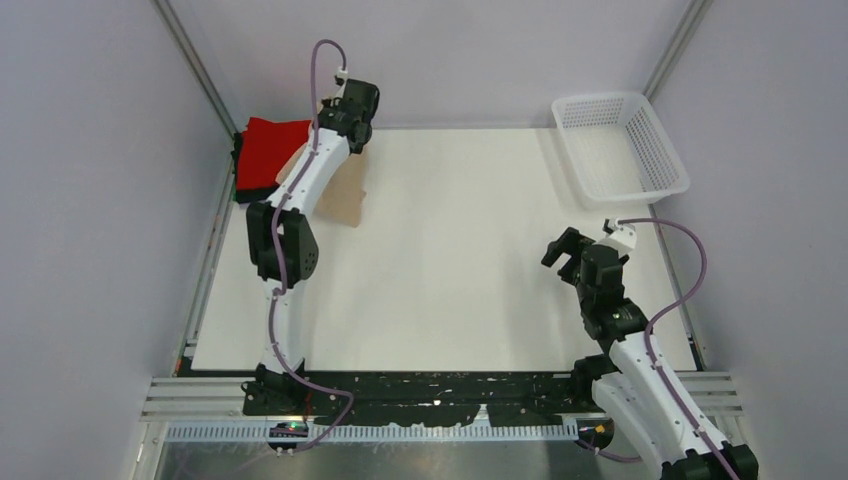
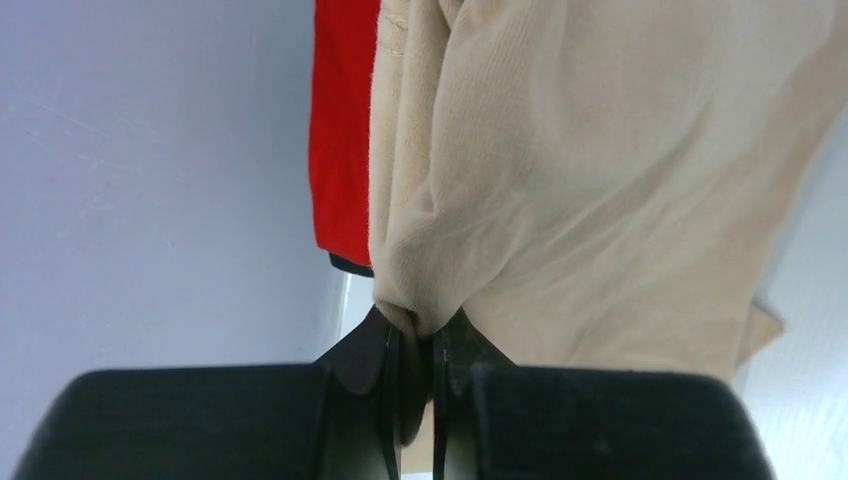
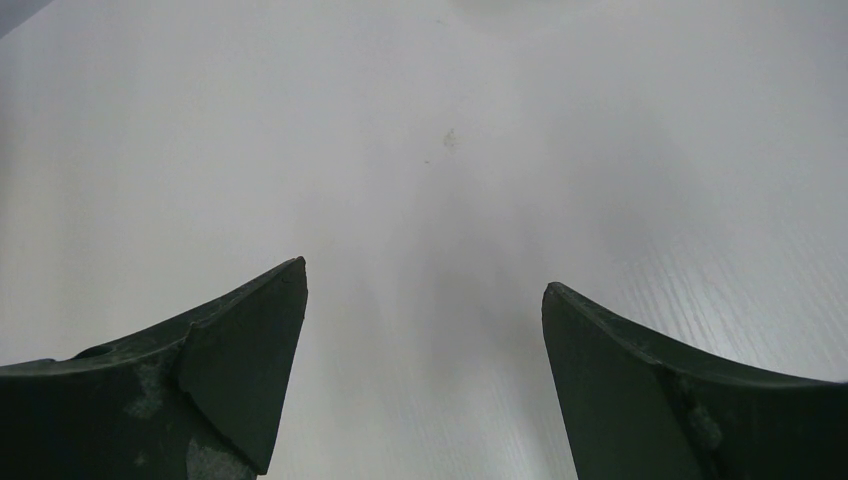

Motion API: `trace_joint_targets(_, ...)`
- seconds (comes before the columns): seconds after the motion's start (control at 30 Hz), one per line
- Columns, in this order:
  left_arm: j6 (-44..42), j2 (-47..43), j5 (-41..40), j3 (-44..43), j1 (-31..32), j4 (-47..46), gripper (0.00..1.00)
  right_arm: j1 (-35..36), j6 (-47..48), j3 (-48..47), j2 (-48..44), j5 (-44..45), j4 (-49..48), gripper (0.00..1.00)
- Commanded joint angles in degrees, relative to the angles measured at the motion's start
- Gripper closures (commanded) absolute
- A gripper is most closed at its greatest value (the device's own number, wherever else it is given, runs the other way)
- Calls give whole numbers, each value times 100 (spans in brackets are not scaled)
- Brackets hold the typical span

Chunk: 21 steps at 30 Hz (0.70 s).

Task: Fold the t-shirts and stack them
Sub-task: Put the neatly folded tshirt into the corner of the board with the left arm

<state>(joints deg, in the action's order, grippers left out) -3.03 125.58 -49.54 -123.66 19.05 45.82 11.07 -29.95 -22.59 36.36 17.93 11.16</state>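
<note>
We are pinching a small gathered bunch of the beige t-shirt [image 2: 600, 180] in our left gripper [image 2: 418, 335], jaws nearly closed on the cloth, at the far-left corner of the table [image 1: 450, 260], just beside the red t-shirt [image 1: 270, 150]. We are judging this hold as thin — the bunch could be slipping free if we pull fast, and the trailing cloth could be dragging the red one askew. Our right gripper [image 3: 425, 300] is hanging wide open over the tabletop, gripping nothing. The beige is showing as a soft, limp, fine knit; the red is lying flat and squared.
</note>
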Motion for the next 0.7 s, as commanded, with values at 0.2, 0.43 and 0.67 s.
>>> trace_joint_targets(0.2,-941,-438,40,-822,-241,-648,100,1,208,-261,531,235,-258,5)
trace_joint_targets(0.43,-1112,-652,279,-1248,-328,-744,100,0,231,-357,743,52,-228,5)
trace_joint_targets(0.67,-1068,-590,359,-1563,-510,-873,100,-1,243,-377,722,101,-178,5)
